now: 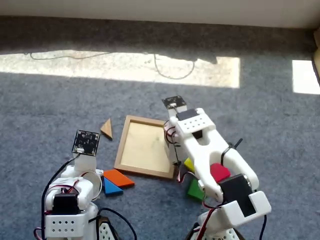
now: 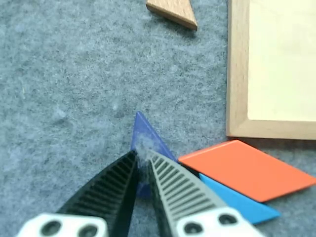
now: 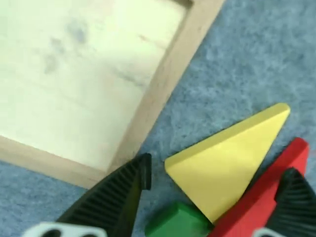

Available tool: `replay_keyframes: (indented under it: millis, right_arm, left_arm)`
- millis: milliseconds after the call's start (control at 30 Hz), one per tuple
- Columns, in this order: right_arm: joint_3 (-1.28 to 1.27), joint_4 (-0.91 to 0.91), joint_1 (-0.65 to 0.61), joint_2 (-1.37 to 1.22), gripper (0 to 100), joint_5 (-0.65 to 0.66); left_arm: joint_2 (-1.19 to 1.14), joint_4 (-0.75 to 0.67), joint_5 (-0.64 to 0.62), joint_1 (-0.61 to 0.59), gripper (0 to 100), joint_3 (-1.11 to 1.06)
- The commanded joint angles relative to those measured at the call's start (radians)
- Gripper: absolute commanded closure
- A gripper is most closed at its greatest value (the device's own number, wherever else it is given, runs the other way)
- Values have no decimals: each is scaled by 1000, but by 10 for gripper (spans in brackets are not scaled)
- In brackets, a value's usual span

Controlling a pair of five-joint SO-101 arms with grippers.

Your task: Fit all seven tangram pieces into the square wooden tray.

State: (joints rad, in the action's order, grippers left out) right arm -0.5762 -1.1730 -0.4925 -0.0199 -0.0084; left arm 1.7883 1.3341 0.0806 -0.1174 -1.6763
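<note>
- None of the seven pieces is in the wooden tray (image 1: 142,171) at the middle of the high view; its floor is bare.
- The left gripper (image 2: 142,157) is shut empty above a dark blue triangle (image 2: 143,133), low in its wrist view, beside the orange parallelogram (image 2: 247,170) and the light blue triangle (image 2: 232,200).
- The right gripper (image 3: 217,180) stands spread around the yellow triangle (image 3: 227,158), which touches the red piece (image 3: 266,192) and the green piece (image 3: 175,222).
- A wooden triangle (image 1: 106,128) lies left of the tray; I judge all the placing is yet to do.
</note>
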Motion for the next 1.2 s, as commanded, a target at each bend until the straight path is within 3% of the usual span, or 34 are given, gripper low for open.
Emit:
replay_keyframes:
  millis: [0, 533, 700, 867, 1167]
  right_arm:
    - [-70, 84, -13, 58, 622, 3]
    - [-128, 170, -15, 51, 627, 9]
    - [-128, 179, -8, 51, 706, 9]
    - [-128, 179, -5, 51, 709, 3]
    - [-128, 171, 64, 53, 706, 8]
  left_arm:
    - [33, 6, -9, -8, 993, -19]
    - [33, 6, -9, -8, 993, -19]
    - [33, 6, -9, -8, 993, -19]
    - [33, 6, -9, -8, 993, -19]
    - [33, 6, -9, -8, 993, -19]
